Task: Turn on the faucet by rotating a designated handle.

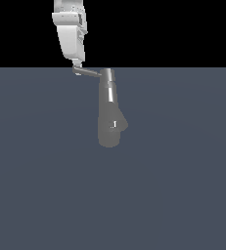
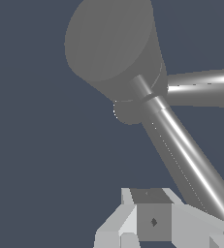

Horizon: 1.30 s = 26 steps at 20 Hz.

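The grey metallic faucet [image 1: 112,124] stands in the middle of the exterior view, with a thick rounded body and a narrower column rising to a cap. The handle [image 1: 88,72], a thin grey rod, projects from the cap toward the exterior view's left. My white gripper [image 1: 78,65] comes down from above, and its tip touches the rod's free end. The fingers look pressed together with nothing between them. In the wrist view the faucet [image 2: 113,43] fills the upper part. The handle [image 2: 191,160] runs as a bright rod right past my gripper [image 2: 152,218].
A flat dark blue-grey floor [image 1: 183,195] lies all around the faucet. Above its far edge the exterior view is black. No other object shows.
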{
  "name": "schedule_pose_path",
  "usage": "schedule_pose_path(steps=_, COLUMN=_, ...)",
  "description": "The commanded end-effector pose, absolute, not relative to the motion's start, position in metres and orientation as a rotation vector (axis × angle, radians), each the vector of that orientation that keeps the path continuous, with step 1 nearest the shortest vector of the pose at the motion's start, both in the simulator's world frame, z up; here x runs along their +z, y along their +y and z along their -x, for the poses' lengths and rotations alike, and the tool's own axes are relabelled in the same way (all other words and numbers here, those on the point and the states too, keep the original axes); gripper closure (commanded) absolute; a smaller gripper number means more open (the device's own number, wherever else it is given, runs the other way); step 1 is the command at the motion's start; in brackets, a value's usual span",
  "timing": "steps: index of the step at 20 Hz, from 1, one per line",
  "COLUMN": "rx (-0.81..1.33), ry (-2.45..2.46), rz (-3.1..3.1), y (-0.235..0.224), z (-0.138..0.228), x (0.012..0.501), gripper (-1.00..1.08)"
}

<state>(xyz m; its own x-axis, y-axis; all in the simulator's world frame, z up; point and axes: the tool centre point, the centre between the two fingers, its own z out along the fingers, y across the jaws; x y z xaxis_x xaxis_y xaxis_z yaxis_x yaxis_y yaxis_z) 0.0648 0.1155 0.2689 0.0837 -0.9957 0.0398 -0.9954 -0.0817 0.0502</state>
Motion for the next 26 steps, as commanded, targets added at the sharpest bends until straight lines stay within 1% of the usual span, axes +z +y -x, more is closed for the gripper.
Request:
schedule_pose_path(steps=1, rx=-0.022, ry=-2.066, rz=-2.270, y=0.122, z=-0.052, x=0.269, gripper=1.08)
schedule_pose_path(steps=4, rx=-0.022, ry=-2.066, rz=-2.270, y=0.122, z=-0.046, x=0.272, gripper=1.08)
schedule_pose_path(steps=5, rx=-0.006, ry=-2.086, rz=-2.264, y=0.114, z=-0.054, x=0.275, gripper=1.08)
schedule_pose_path(steps=26, rx=-0.019, ry=-2.070, rz=-2.269, y=0.061, z=0.000, x=0.298, gripper=1.08)
